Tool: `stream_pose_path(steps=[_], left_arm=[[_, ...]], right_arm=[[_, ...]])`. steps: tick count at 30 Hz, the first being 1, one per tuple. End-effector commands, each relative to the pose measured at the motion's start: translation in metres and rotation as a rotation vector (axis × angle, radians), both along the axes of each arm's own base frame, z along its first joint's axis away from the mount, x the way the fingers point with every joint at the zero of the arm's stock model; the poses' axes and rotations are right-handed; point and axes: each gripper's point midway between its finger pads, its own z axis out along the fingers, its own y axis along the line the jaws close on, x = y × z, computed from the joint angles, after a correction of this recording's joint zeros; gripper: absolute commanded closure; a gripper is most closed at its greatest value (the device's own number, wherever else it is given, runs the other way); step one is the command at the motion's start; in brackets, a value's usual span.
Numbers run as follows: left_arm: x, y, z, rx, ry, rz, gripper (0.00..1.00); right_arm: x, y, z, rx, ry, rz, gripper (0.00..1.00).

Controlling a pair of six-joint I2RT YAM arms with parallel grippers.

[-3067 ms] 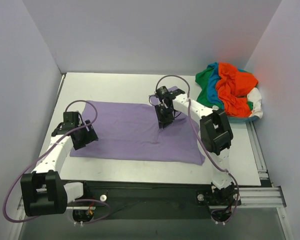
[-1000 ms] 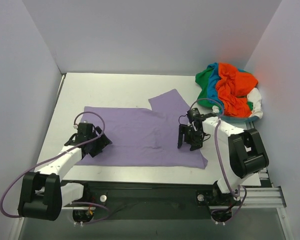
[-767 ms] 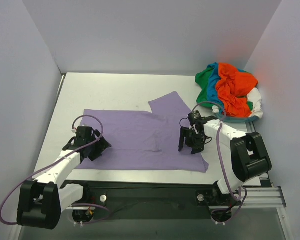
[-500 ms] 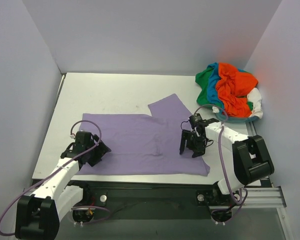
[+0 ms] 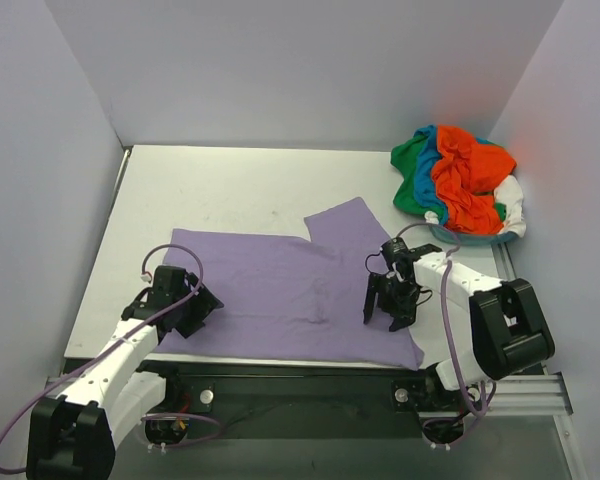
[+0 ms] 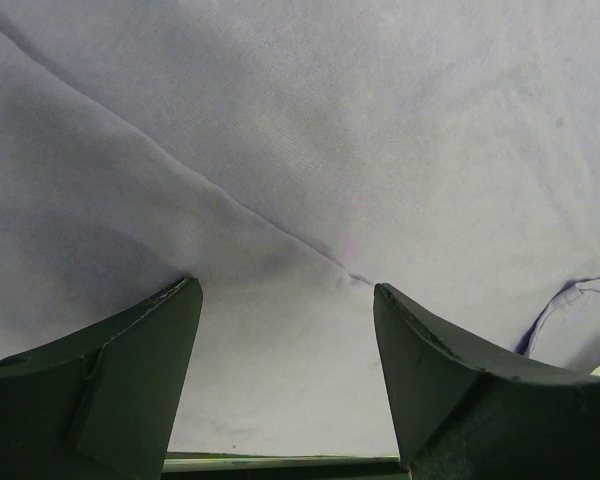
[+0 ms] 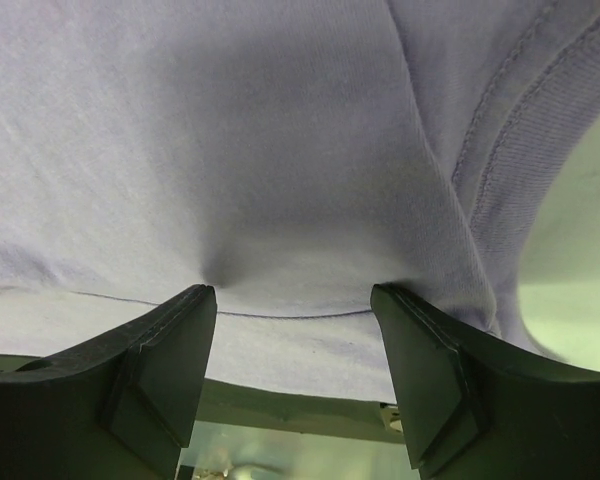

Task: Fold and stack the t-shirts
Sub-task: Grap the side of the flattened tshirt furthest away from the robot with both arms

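Dragging lavender t-shirt nearer

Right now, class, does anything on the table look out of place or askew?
The lavender t-shirt lies slightly askew, its near right corner hanging past the table at the front edge; the other t-shirts sit in a crumpled heap.

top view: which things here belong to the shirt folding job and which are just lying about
Job:
- lavender t-shirt, spread flat
- heap of t-shirts, far right corner
- left gripper
- right gripper

Not the job:
- table
- walls
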Motion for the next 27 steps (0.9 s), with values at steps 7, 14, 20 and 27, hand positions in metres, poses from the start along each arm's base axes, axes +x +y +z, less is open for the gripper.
stream_pose_path(steps=[7, 14, 20, 27], left_arm=[[0.008, 0.019, 0.027, 0.139, -0.009, -0.018, 0.19], [0.054, 0.028, 0.067, 0.254, -0.107, -0.09, 0.19], [0.095, 0.028, 0.08, 0.281, -0.131, -0.13, 0.19], [0.135, 0.037, 0.089, 0.286, -0.144, -0.118, 0.2]], right_arm=[[0.0, -0.013, 0.043, -0.058, -0.029, 0.005, 0.33], [0.059, -0.007, 0.095, -0.058, -0.242, 0.034, 0.31], [0.129, -0.002, 0.113, -0.114, -0.321, 0.118, 0.32], [0.219, 0.003, 0.113, -0.106, -0.364, 0.139, 0.37]])
